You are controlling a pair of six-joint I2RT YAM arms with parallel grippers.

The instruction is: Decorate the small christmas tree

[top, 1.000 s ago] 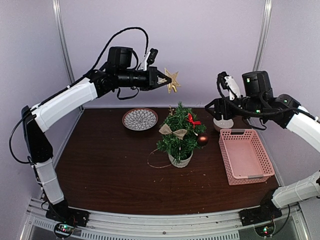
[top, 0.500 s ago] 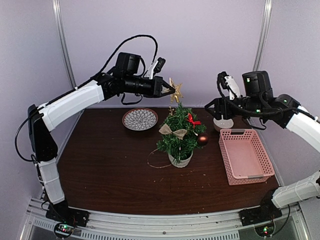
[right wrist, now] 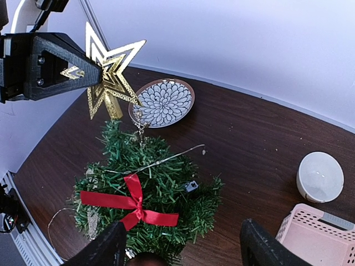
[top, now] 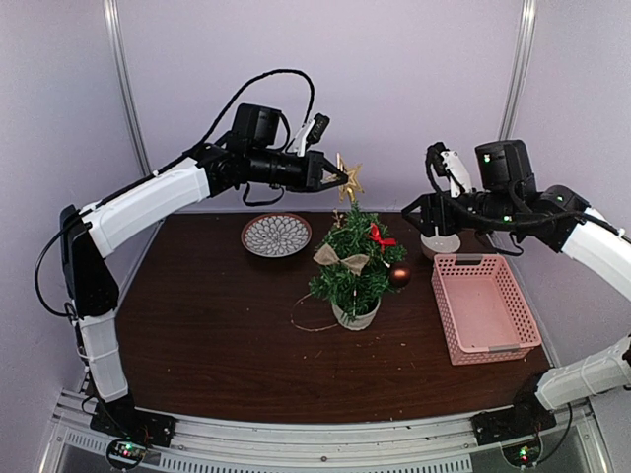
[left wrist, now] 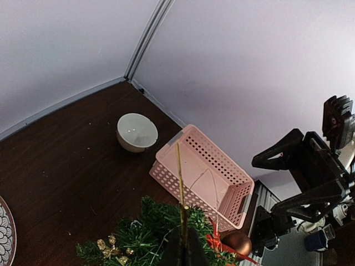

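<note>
The small christmas tree (top: 355,266) stands mid-table in a white pot (top: 356,316), wearing a red bow (top: 381,236), a tan bow (top: 340,258) and a brown bauble (top: 399,275). My left gripper (top: 335,177) is shut on a gold star (top: 348,181), holding it just above the tree's tip. The left wrist view shows the star (left wrist: 180,172) edge-on over the tree (left wrist: 144,233). In the right wrist view the star (right wrist: 111,77) hangs above the tree (right wrist: 161,188). My right gripper (top: 426,215) hovers open to the tree's right, its fingers (right wrist: 105,249) wide apart and holding nothing.
A patterned plate (top: 277,235) lies behind the tree on the left. A white bowl (top: 440,243) sits at the back right, beside a pink basket (top: 485,305). A thin wire (top: 301,317) trails on the table left of the pot.
My left arm has carried the star rightward and down, closer to the tree's tip. The right arm has stayed still.
</note>
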